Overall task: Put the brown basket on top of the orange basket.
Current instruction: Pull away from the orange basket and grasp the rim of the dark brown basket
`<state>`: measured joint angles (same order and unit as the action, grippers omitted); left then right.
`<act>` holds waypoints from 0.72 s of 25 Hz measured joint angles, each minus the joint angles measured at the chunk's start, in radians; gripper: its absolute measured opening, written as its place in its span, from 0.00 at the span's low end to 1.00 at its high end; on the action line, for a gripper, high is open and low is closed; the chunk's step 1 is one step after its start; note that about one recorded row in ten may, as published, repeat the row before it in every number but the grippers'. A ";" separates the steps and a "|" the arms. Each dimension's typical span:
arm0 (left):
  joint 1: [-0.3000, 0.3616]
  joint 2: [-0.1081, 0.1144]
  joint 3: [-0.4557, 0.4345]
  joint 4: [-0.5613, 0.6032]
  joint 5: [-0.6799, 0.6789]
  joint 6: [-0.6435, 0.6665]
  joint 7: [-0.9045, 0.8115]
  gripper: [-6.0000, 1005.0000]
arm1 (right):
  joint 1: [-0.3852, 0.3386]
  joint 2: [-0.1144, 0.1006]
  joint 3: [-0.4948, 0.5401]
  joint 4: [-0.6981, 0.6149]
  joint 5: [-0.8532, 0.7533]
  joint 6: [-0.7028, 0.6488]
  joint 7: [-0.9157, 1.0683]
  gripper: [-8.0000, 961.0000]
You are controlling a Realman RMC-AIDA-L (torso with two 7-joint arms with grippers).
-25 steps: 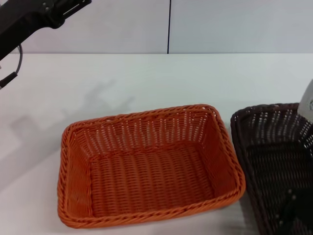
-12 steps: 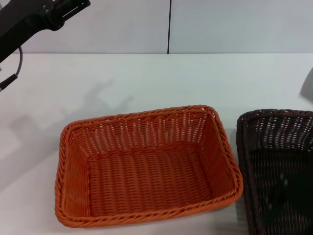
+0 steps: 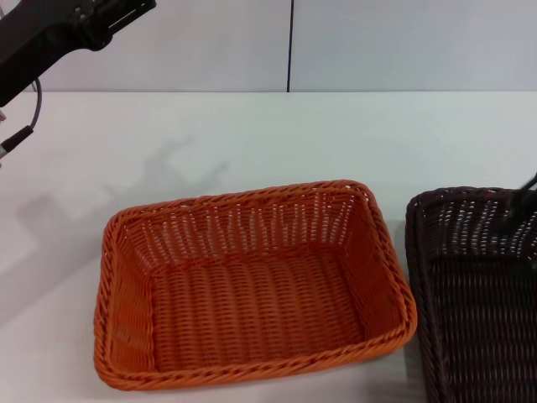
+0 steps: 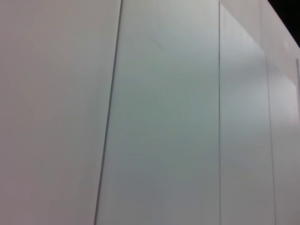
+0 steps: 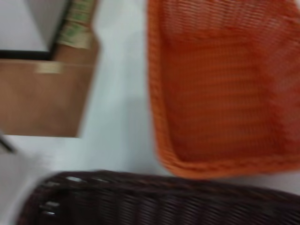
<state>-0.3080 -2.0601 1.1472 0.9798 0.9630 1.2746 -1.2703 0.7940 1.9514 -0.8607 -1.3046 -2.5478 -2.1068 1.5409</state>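
White tabletop (image 3: 252,134) carries two woven baskets, one orange and one brown. At far left the left arm (image 3: 50,34) hangs raised near the wall; its gripper is open. One orange basket (image 3: 252,285) sits upright at centre. Just beside it on the right, apart, stands one brown basket (image 3: 478,294), with a dark piece of the right arm (image 3: 522,201) above its far rim, grip unseen.

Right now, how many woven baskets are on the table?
2. The orange basket sits near the middle of the white table; the brown basket stands beside it on the robot's right, partly cut off by the picture's edge. None seem hidden.
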 joint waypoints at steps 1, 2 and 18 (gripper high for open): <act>0.000 0.000 0.000 0.000 0.000 0.000 0.000 0.80 | 0.000 -0.001 0.011 -0.012 -0.015 0.024 0.005 0.57; -0.003 0.000 -0.001 -0.007 0.000 0.000 0.000 0.80 | 0.000 -0.001 0.019 -0.020 -0.028 0.042 0.010 0.57; -0.005 0.000 -0.002 -0.025 -0.004 0.001 -0.003 0.79 | -0.013 -0.020 0.074 0.012 -0.117 0.255 0.052 0.72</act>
<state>-0.3126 -2.0601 1.1451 0.9547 0.9588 1.2753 -1.2737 0.7810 1.9310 -0.7872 -1.2923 -2.6646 -1.8520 1.5931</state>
